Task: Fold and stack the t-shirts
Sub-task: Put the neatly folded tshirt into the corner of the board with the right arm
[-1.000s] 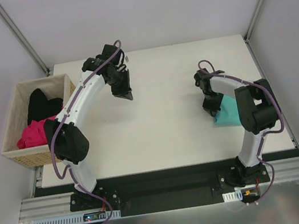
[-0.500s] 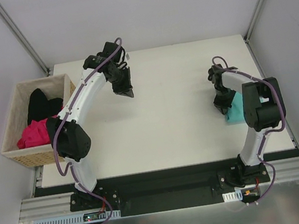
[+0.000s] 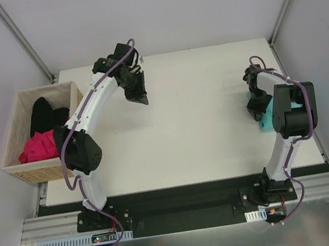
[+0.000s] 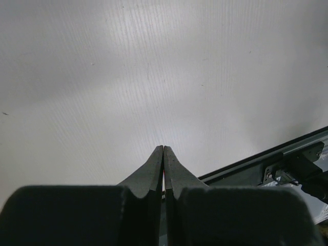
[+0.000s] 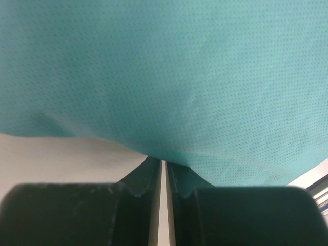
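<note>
Hanging over a white surface [image 3: 194, 111], two closed end effectors.
Off its left edge, a woven wicker basket [image 3: 10, 134] holds a black cloth t-shirt [image 3: 45, 113] and a magenta pink cloth t-shirt [image 3: 40, 147]. The left end effector [image 4: 163, 148] hangs clenched, empty, just left of centre. The right end effector [image 5: 163, 161] clamps a folded teal cloth t-shirt [image 3: 268, 122] at the right edge.

**Middle Open, Both Sides Crowded**

You have bare table [image 3: 197, 130] across the centre and lower centre of the frame. At upper left, the left arm [image 3: 94, 103] arches over the table's left side, and the left gripper [image 3: 142, 100] points down above the surface. The basket [image 3: 13, 167] at far left holds a pink shirt [image 3: 38, 147] and a black shirt [image 3: 45, 113]. At centre right, the right arm [image 3: 290, 110] and a teal shirt [image 3: 268, 124] block the table's right edge.
</note>
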Tool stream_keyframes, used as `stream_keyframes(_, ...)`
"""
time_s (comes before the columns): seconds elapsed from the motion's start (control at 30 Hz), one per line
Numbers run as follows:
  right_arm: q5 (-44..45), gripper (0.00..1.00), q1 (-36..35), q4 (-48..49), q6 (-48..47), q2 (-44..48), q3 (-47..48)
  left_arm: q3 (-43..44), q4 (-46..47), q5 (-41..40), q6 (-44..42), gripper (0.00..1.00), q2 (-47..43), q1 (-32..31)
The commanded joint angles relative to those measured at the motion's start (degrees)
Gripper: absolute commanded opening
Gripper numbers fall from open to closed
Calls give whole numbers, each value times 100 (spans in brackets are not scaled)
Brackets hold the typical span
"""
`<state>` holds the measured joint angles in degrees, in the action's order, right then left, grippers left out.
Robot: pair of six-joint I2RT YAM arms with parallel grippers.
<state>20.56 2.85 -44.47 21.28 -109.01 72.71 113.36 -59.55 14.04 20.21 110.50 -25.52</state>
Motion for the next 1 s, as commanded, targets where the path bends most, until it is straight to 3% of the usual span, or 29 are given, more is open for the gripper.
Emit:
stream_keyframes(0.0,62,9,251,-132,-97,-155,217,335,-180,151,80,0,77,-23)
stream_keyframes(0.63,-96,10,471,-159,-150,-287,376,582,-268,248,115,0,192,-23)
stream_keyframes(0.7,-61,13,436,-150,-168,-252,376,582,-268,248,106,0,209,-23)
stream_keyframes(0.77,27,23,313,-141,-238,-147,376,591,-268,239,106,0,218,-23)
stream_keyframes(0.83,167,42,138,-106,-273,-33,384,591,-268,239,106,0,235,-23)
stream_keyframes(0.97,194,47,-109,-211,-317,-32,639,626,-259,266,89,0,253,-23)
